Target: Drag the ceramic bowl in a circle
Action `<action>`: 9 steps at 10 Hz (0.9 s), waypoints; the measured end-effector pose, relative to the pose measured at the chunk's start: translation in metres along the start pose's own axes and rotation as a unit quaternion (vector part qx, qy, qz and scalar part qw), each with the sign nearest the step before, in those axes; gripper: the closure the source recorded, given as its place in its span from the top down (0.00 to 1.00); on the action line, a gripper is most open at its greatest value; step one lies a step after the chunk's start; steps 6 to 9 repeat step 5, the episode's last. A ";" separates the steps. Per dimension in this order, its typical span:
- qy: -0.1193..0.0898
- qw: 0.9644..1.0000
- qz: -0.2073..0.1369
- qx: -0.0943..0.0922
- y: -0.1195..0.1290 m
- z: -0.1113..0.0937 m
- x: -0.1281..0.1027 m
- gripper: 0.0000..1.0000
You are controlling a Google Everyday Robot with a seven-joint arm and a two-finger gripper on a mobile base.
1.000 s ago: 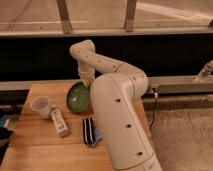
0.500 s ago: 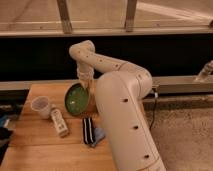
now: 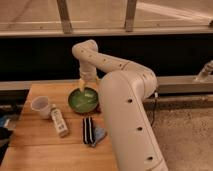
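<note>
The ceramic bowl, round and glossy green inside with a dark rim, sits on the wooden table near the middle of its far side. My gripper comes down from above and sits at the bowl's far rim, touching or just over it. The big white forearm hides the bowl's right edge and the table's right side.
A small white cup stands left of the bowl. A small white bottle lies in front of the cup. A black flat object on a blue cloth lies in front of the bowl. A dark wall and rail run behind the table.
The bowl first slid slightly left with the gripper at its rim, then right and a little toward the table's front. The cup, bottle and black object have not moved.
</note>
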 end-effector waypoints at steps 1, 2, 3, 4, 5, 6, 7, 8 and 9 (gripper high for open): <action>-0.004 1.000 0.012 0.014 -0.012 -0.004 0.000 0.80; -0.014 0.999 0.034 0.034 -0.031 -0.016 0.000 0.80; -0.025 0.997 0.056 0.051 -0.050 -0.030 0.002 0.80; -0.034 0.994 0.075 0.065 -0.066 -0.041 0.006 0.80; -0.046 0.989 0.108 0.086 -0.086 -0.056 0.016 0.80; -0.046 0.989 0.108 0.086 -0.086 -0.056 0.016 0.80; -0.046 0.989 0.108 0.086 -0.086 -0.056 0.016 0.80; -0.046 0.989 0.108 0.086 -0.086 -0.056 0.016 0.80; -0.046 0.989 0.108 0.086 -0.086 -0.056 0.016 0.80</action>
